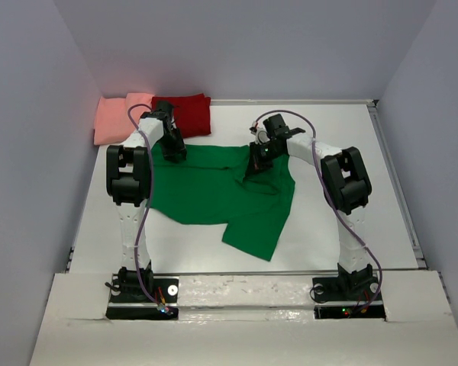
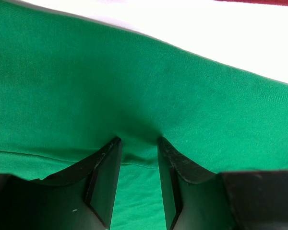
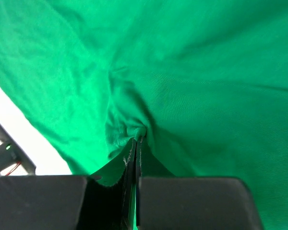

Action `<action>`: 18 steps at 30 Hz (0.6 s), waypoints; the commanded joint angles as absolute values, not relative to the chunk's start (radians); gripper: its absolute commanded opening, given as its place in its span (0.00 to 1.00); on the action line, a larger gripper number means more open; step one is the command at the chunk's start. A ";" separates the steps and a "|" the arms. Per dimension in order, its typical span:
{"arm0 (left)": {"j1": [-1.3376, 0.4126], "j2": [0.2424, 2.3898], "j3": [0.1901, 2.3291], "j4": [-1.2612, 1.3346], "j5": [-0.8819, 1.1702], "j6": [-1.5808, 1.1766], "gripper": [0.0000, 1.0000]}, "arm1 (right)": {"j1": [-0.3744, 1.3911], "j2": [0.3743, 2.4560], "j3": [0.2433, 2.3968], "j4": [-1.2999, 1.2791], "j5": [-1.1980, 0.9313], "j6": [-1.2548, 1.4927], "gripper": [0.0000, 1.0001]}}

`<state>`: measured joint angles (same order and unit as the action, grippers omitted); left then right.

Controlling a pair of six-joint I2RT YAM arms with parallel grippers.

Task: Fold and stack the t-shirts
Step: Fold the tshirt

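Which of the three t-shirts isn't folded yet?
The green t-shirt, spread out in the centre; the salmon-pink one and dark red one lie folded at the far left.

A: Where's the left gripper (image 2: 138, 140)?
B: At the shirt's (image 1: 206, 194) far left edge, jaws half apart, tips pressing down.
A: The right gripper (image 3: 136, 139)?
B: Over its far right part, clamped tight on a pinch.

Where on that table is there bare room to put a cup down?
The widest bare patch of table lies right of the green t-shirt, up to the right rim. A near-edge strip is free too. The far-left corner is crowded: salmon-pink t-shirt and dark red t-shirt.
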<state>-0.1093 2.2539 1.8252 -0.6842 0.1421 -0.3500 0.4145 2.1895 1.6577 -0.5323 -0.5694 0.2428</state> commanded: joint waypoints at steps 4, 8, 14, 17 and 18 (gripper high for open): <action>-0.112 2.270 1.782 -0.715 0.140 -0.336 0.48 | 0.425 2.180 1.677 -0.600 -0.678 0.258 0.00; -0.112 2.275 1.786 -0.715 0.140 -0.336 0.48 | 0.425 2.195 1.681 -0.624 -0.724 0.256 0.07; -0.112 2.278 1.792 -0.718 0.140 -0.336 0.48 | 0.425 2.217 1.707 -0.669 -0.788 0.256 0.27; -0.112 2.279 1.796 -0.721 0.140 -0.334 0.48 | 0.425 2.224 1.710 -0.678 -0.825 0.256 0.65; -0.112 2.279 1.798 -0.721 0.140 -0.334 0.48 | 0.425 2.223 1.710 -0.677 -0.831 0.258 0.75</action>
<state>-0.1093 2.2539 1.8252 -0.6846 0.1417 -0.3500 0.4145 2.2162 1.6684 -0.6472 -0.7547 0.2573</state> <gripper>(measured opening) 0.483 0.616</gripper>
